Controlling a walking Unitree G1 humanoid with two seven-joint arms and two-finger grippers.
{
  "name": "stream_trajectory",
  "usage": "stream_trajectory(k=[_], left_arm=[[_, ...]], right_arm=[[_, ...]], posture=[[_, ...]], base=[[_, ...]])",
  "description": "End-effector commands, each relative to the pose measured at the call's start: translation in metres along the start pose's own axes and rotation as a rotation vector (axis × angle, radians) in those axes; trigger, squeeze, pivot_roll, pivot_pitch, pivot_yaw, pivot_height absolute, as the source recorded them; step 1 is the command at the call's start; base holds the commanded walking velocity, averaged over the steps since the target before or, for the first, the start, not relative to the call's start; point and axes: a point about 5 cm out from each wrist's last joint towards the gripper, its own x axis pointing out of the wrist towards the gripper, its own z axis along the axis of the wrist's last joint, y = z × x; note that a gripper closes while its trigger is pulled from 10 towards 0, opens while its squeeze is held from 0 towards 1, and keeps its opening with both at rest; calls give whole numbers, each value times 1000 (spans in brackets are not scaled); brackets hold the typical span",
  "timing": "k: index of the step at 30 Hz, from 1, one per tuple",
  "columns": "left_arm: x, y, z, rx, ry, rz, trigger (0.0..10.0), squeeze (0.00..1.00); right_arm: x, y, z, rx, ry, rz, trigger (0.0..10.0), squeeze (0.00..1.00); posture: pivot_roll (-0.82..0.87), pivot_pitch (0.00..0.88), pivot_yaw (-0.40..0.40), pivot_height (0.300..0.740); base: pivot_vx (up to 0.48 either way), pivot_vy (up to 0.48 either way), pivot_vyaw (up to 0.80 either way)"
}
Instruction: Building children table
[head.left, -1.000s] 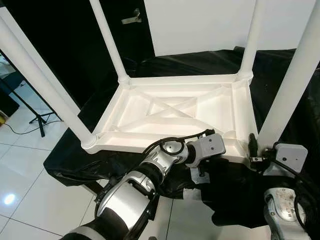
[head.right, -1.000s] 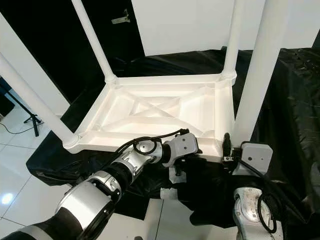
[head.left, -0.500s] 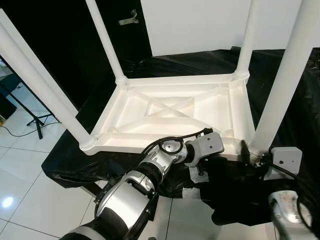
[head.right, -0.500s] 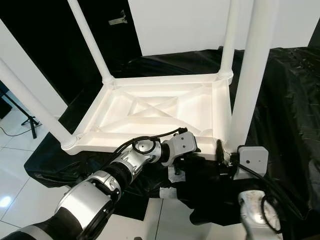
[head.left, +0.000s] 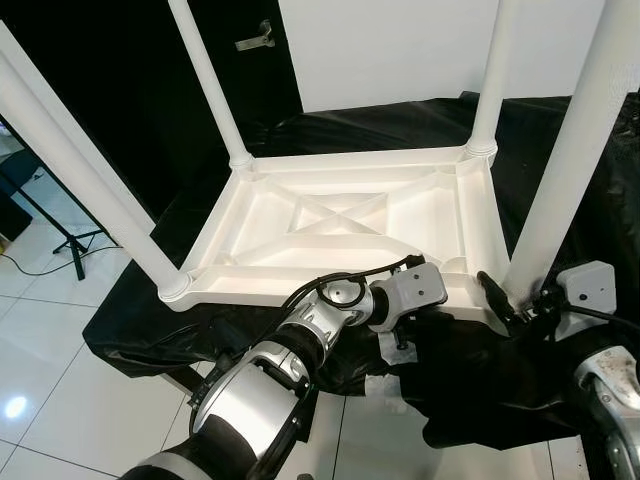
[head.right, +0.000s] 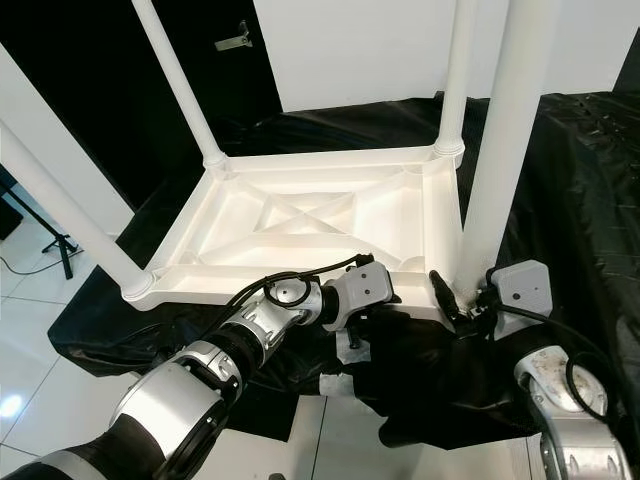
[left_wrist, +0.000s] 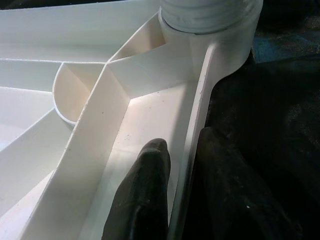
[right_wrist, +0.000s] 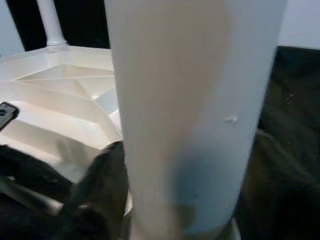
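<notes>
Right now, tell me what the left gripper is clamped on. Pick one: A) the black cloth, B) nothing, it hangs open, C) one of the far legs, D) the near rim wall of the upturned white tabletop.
D: in the left wrist view the left gripper has one finger inside and one outside the thin rim wall of the tabletop, close by the near right leg socket.

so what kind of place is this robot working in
Probably a studio or staged test room rather than a lived-in home: black cloth drapes the work surface under the upturned white table, a stand's legs sit on glossy white floor tiles, and behind are a black door and a white wall.
</notes>
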Motion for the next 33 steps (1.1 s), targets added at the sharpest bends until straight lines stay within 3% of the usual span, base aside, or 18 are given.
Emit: stream_trajectory(k=[1,9,13,15,16,17,18,19,22,31,32,33], left_arm=[[6,-12,-15,-54,60,24,10000,0],[6,-11,-13,-54,57,27,10000,0],[6,-11,-13,-53,57,27,10000,0],[6,-11,-13,-53,56,26,10000,0],[7,-11,-13,-53,56,27,10000,0],[7,-11,-13,-53,56,27,10000,0],[7,-11,-13,-53,56,28,10000,0],[7,-11,-13,-53,56,28,10000,0],[8,-12,-12,-51,53,23,10000,0],[7,-12,-12,-50,56,24,10000,0],[7,-12,-12,-49,57,24,10000,0],[7,-12,-12,-49,57,24,10000,0]], right_arm=[[0,6,-6,37,31,70,0,0],[-5,10,-14,116,76,81,0,0],[-10,21,-22,166,107,-21,0,0],[-13,24,-26,164,120,-91,0,0],[-18,26,-30,157,123,-213,0,0],[-18,26,-30,157,123,-213,0,0],[-23,29,-33,161,131,-330,0,0],[-23,29,-33,161,131,-330,0,0],[-30,31,-33,200,146,-545,0,0],[-28,31,-33,148,163,-533,0,0],[-27,33,-33,144,165,-511,4431,0],[-27,33,-33,144,165,-511,4431,0]], posture=[[-69,0,135,740],[-68,0,134,740],[-71,0,135,740],[-72,0,132,740],[-70,0,130,740],[-70,0,130,740],[-70,0,133,740],[-70,0,133,740],[-72,0,135,740],[-71,0,134,740],[-72,0,135,740],[-72,0,135,740]], base=[[0,0,0],[0,0,0],[0,0,0],[0,0,0],[0,0,0],[0,0,0],[0,0,0],[0,0,0],[0,0,0],[0,0,0],[0,0,0],[0,0,0]])
